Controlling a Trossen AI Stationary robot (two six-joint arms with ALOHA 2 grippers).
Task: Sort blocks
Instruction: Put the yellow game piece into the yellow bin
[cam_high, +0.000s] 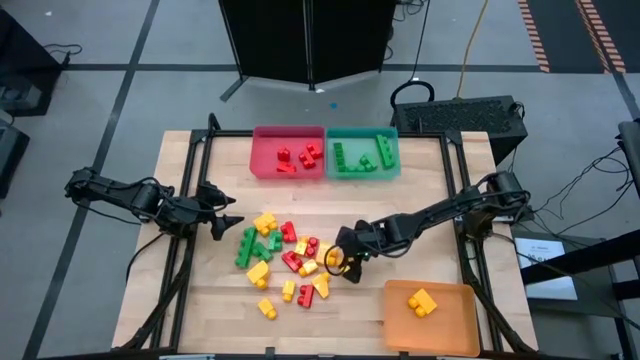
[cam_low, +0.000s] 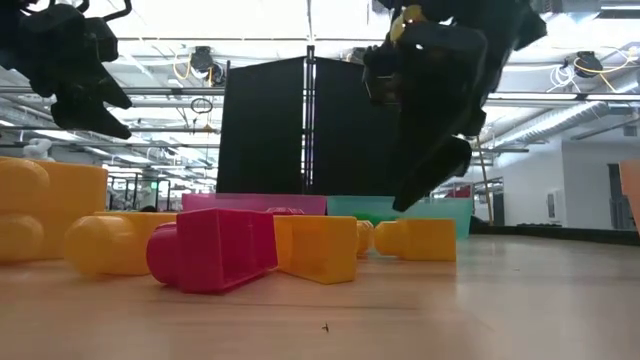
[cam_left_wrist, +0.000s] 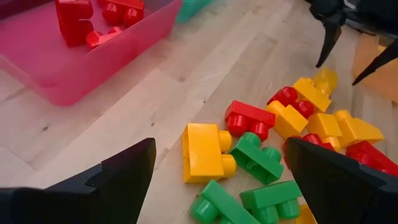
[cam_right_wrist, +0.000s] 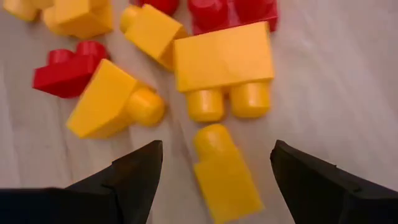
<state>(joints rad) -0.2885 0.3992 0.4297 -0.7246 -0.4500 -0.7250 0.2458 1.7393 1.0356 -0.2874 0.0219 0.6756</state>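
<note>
Nearest the low camera we are seeing a red studded plastic brick (cam_low: 212, 248) lying on its side on the pale wooden table (cam_high: 420, 200), with yellow bricks on either side of it.

Going by size, the table comes first, then the three plastic trays. The red rectangular tray (cam_high: 288, 152) and the teal rectangular tray (cam_high: 362, 153) are sitting side by side at the far edge; the orange rectangular tray (cam_high: 430, 316) is sitting at the near right corner. We are counting a few red bricks in the red tray, a few green ones in the teal tray, and only one yellow one in the orange tray.

We are judging the sorting as barely a third done: the loose pile of red, green and yellow blocks (cam_high: 285, 260) is covering the middle of the table, and most of the set is lying there unsorted.

The right gripper (cam_high: 338, 262) is hovering at the right edge of that pile with its fingers spread and nothing between them; its wrist view is looking down on a small yellow single-stud brick (cam_right_wrist: 225, 172) lying between the fingers, likely the next pick. The left gripper (cam_high: 222, 222) is waiting just left of the pile, fingers spread wide and empty.
</note>
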